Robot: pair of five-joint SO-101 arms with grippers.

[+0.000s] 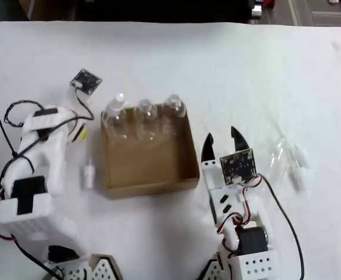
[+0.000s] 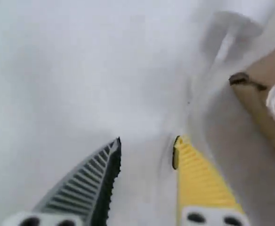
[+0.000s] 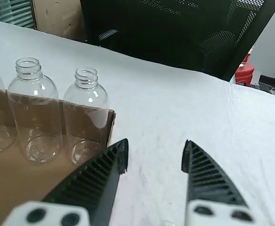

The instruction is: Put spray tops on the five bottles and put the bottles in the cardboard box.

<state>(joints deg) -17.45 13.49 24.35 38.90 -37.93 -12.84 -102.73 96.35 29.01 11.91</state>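
Note:
The cardboard box [image 1: 150, 182] lies open at the table's middle. Three clear bottles [image 1: 144, 116] stand along its far wall, and those seen in the right wrist view [image 3: 85, 117] have bare necks without tops. A white spray top [image 1: 89, 174] lies on the table just left of the box. My left gripper [image 1: 79, 135] sits beside the box's far left corner, open over bare table [image 2: 147, 146], with the box edge [image 2: 262, 110] close by. To the right of the box, my right gripper [image 1: 222, 143] hangs open and empty [image 3: 155, 150].
A clear bottle [image 1: 278, 153] lies on its side at the right with white spray tops [image 1: 301, 166] next to it. A small black board [image 1: 86, 80] on a cable is the left arm's wrist camera. White table surface extends far and right.

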